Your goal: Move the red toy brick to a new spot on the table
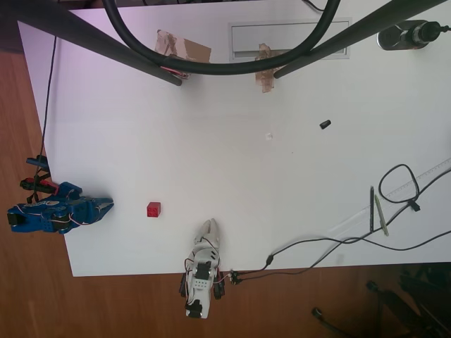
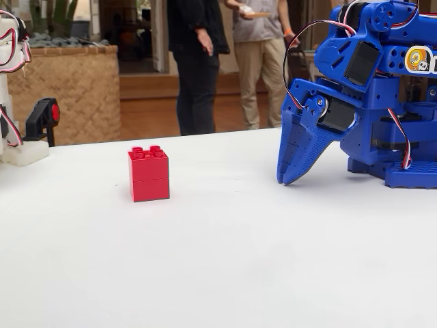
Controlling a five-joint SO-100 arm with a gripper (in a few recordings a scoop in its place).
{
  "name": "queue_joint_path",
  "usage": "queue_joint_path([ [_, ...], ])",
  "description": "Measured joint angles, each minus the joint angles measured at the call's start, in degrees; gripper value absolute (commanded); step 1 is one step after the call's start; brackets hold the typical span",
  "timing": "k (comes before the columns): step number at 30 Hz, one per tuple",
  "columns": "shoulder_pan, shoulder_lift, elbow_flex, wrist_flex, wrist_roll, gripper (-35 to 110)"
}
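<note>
Blue plastic two-finger gripper (image 2: 290, 179) is parked low, tips down near the flat white matte table (image 2: 225, 273); contact w/ the surface can't be confirmed. Jaws look closed: fingers pressed together, no gap visible, nothing between them. In the overhead view the gripper (image 1: 107, 205) sits at the table's (image 1: 232, 176) left edge, tips pointing right.

Small bright red plastic toy brick (image 2: 149, 173) — looks like two studded pieces stacked, upright — stands on the table clear of the jaws, not touching. Fixed view: it's left of the fingertips. Overhead: brick (image 1: 153, 209) lies just ahead of the tips, roughly in line w/ them, bare table between.

Tiny black cylinder piece (image 1: 325, 124) is well beyond the brick from the jaws, far right and up in overhead. Black cables and a pen-like stick (image 1: 372, 209) lie further right still. Two people (image 2: 225, 61) stand behind the table in the fixed view, far from the gripper.
</note>
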Motion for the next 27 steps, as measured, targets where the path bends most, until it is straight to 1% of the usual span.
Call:
queue_joint_path([
  [1, -0.26, 0.0, 0.0, 0.0, 0.62, 0],
  [3, -2.99, 0.09, 0.0, 0.0, 5.54, 0],
  [6, -2.9, 0.09, 0.0, 0.0, 7.82, 0],
  [27, -3.87, 0.09, 0.0, 0.0, 8.7, 0],
])
